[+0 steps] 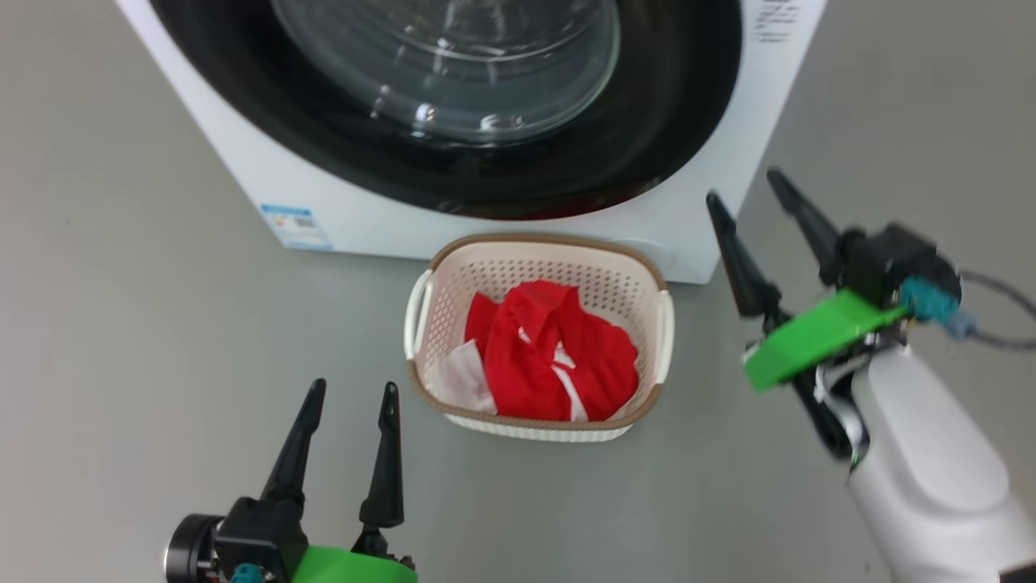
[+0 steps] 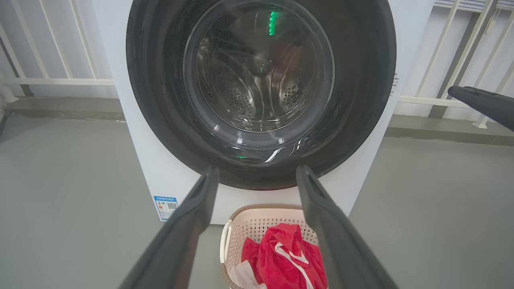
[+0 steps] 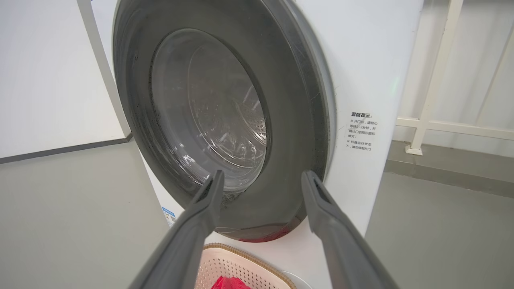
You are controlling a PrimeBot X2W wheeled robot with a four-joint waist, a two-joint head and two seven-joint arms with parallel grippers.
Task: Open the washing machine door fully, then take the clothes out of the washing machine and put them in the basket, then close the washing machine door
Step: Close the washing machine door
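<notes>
Grey floor (image 1: 121, 364) is spread beneath the scene. The clothes (image 1: 550, 356) are heaped in the basket (image 1: 619, 279), just before the washing machine (image 1: 235, 170). Its door (image 1: 655, 121) appears shut, so the task is judged barely begun. The left gripper (image 1: 354, 387) and right gripper (image 1: 742, 186) are held spread, empty.

One washing machine (image 1: 388, 231), with one round door (image 1: 647, 121), one blue label (image 1: 295, 225) at its lower corner and one printed notice (image 3: 361, 132) on its side. One basket (image 1: 534, 240), with two side handles (image 1: 417, 312). In it lie one heap of red clothes (image 1: 558, 356) — how many garments make it up cannot be told — and one white cloth piece (image 1: 469, 376). Two claws: the left claw (image 1: 354, 387) and the right claw (image 1: 743, 186), each with two dark fingers (image 1: 295, 453).
</notes>
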